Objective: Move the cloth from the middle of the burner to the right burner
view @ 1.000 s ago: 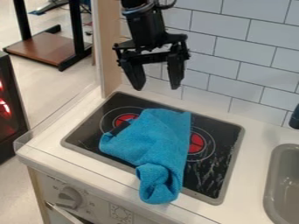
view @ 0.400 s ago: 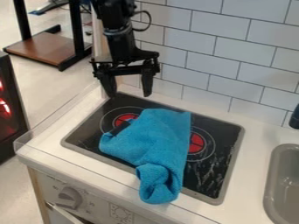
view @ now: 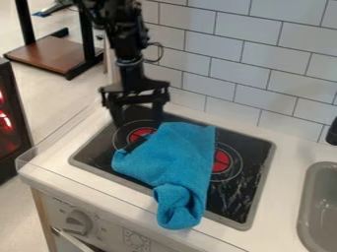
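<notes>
The black gripper (view: 138, 120) hangs open over the back left of the cooktop, just behind and left of the cloth's upper end, with nothing between its fingers. The blue cloth (view: 172, 157) lies bunched across the middle of the black cooktop, its rolled lower end hanging over the front rim. It partly covers both burners. The right burner (view: 221, 161) shows its red centre beside the cloth's right edge, and the left burner (view: 140, 133) shows behind its left side.
A grey sink (view: 321, 206) is set into the white counter (view: 280, 197) at the right. The tiled wall (view: 263, 64) rises behind the cooktop. A knob (view: 78, 222) sits on the front panel, and a clear guard (view: 62, 130) runs along the left edge.
The gripper has moved left and down from above the cooktop's back edge to lower over its back left part. The cloth has kept its place.
</notes>
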Robot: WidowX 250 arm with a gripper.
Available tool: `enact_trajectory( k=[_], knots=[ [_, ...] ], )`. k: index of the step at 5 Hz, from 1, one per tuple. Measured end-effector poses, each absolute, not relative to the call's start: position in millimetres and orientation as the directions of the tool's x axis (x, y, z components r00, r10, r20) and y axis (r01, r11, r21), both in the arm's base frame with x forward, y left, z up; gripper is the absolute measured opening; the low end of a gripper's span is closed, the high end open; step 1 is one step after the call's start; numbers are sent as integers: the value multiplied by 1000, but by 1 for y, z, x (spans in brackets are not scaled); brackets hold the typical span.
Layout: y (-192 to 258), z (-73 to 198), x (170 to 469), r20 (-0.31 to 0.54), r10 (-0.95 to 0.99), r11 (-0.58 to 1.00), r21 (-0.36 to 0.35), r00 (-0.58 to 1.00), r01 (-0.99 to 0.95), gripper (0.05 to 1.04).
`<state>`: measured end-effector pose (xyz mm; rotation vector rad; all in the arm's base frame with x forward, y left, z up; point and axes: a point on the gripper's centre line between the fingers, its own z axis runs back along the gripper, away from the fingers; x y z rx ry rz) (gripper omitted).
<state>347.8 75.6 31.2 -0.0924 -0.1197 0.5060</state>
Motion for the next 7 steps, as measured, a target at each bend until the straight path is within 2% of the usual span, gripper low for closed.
enact_trajectory(
  k=[2, 4, 5, 7],
  knots=[
    [86, 20, 347, 100, 507, 862, -63, 856, -503, 998],
    [81, 4, 343, 61, 466, 885, -33, 883, -465, 998],
    [79, 2, 342, 51, 445, 895, -43, 894, -444, 940],
    [76, -3, 344, 42, 426, 905, -38, 904, -424, 353]
  ],
)
